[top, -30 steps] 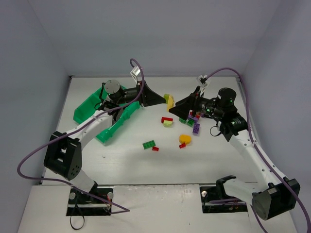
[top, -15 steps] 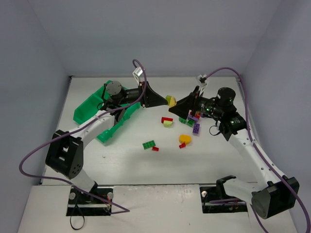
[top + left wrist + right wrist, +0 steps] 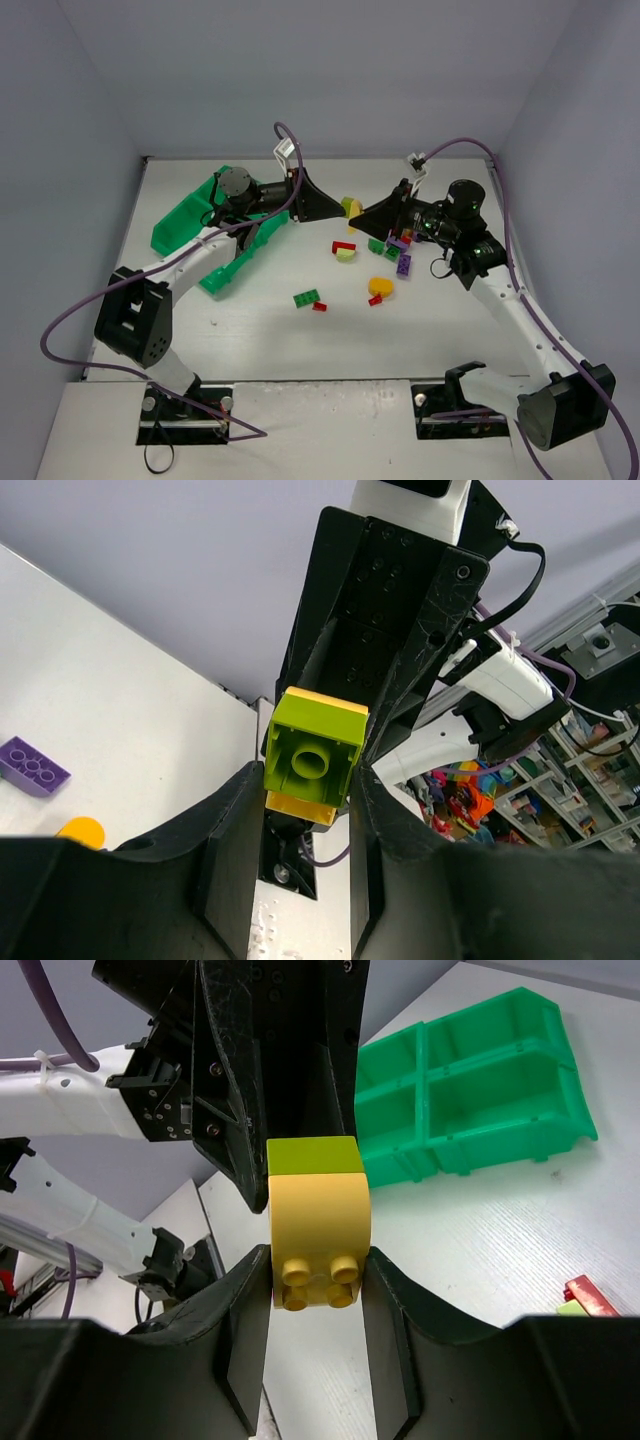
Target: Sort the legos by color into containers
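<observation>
A lime brick (image 3: 315, 758) and a yellow brick (image 3: 320, 1222) are stuck together and hang in the air between my two grippers, above the table's middle (image 3: 350, 207). My left gripper (image 3: 308, 780) is shut on the lime brick. My right gripper (image 3: 318, 1265) faces it and is shut on the yellow brick, with both pads against its sides. The green tray (image 3: 172, 228) with its containers lies tilted at the back left, behind the left arm; it also shows in the right wrist view (image 3: 520, 1135). Loose legos lie below: red (image 3: 343, 246), green (image 3: 307, 297), yellow (image 3: 380, 286), purple (image 3: 403, 264).
A small red brick (image 3: 320, 306) lies by the green one. More green and purple bricks cluster under the right gripper (image 3: 388, 248). Purple cables arc over both arms. Grey walls close in the table on three sides.
My right gripper's jaws have closed onto the yellow brick. My left gripper shifted slightly right with the lime brick, then stayed still.
</observation>
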Action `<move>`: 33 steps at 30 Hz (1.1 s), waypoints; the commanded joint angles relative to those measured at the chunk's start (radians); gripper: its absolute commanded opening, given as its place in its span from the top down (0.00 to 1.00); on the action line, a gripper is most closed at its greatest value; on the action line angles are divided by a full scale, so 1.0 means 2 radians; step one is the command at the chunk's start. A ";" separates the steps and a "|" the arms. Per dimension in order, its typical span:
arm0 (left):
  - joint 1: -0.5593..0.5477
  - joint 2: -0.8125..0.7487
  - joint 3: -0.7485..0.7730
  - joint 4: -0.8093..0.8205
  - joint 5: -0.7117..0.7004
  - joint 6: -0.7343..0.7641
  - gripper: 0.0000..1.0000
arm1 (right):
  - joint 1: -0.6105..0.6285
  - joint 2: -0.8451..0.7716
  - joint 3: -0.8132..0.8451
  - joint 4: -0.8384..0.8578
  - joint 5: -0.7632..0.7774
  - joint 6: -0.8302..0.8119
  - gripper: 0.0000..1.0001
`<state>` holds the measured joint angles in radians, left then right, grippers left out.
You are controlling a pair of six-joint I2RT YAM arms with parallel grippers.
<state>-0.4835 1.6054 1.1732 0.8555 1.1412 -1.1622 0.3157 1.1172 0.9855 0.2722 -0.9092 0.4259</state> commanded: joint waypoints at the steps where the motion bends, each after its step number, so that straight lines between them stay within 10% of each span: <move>1: 0.006 -0.010 0.027 0.058 0.018 -0.003 1.00 | 0.002 -0.012 0.000 0.040 -0.008 -0.005 1.00; 13: 0.091 -0.032 -0.030 0.060 0.044 0.007 1.00 | -0.049 -0.039 -0.017 0.026 -0.035 -0.007 1.00; 21: 0.127 -0.027 0.121 -0.589 -0.207 0.425 1.00 | -0.064 -0.050 -0.018 -0.013 -0.031 -0.026 1.00; 33: 0.124 0.088 0.233 -0.758 -0.505 0.501 0.93 | -0.067 -0.065 -0.027 -0.044 -0.020 -0.038 1.00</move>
<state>-0.2291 1.7523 1.6173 -0.5350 0.2951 -0.2329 0.1886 1.0149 0.9230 0.1459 -0.9470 0.3676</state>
